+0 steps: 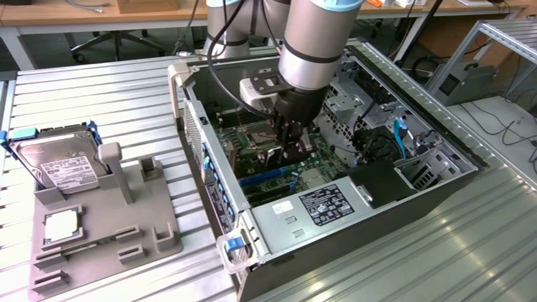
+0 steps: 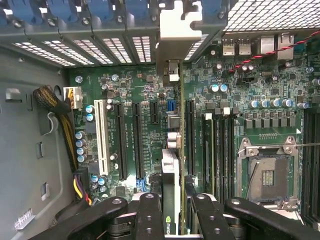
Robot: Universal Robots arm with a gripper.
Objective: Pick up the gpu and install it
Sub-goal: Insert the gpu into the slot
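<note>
gpu [image 2: 170, 170] stands on edge in the pincer [image 2: 176, 200], whose black fingers [image 2: 149, 210] are pinching it from both sides. Seen from the wrist, the card runs away from the pincer across the green motherboard [image 2: 150, 100], lined up between 2 long black slots, and its silver bracket [image 2: 172, 27] meets the row of vented slot covers at the back wall. I cannot tell whether its lower edge is fully down in a slot. A white slot [image 2: 101, 135] lies a few slots to one side, and the open processor socket [image 2: 267, 175] lies to the other.

In the exterior view the pincer [image 1: 293, 143] reaches straight down into the open computer case [image 1: 277, 220], low over the board. On the exterior view's left, well apart from the case, a grey holder [image 1: 109, 220] on the ribbed metal counter [image 1: 100, 94] carries an upright hard drive [image 1: 59, 160] in a blue frame and a small square chip [image 1: 60, 226].
</note>
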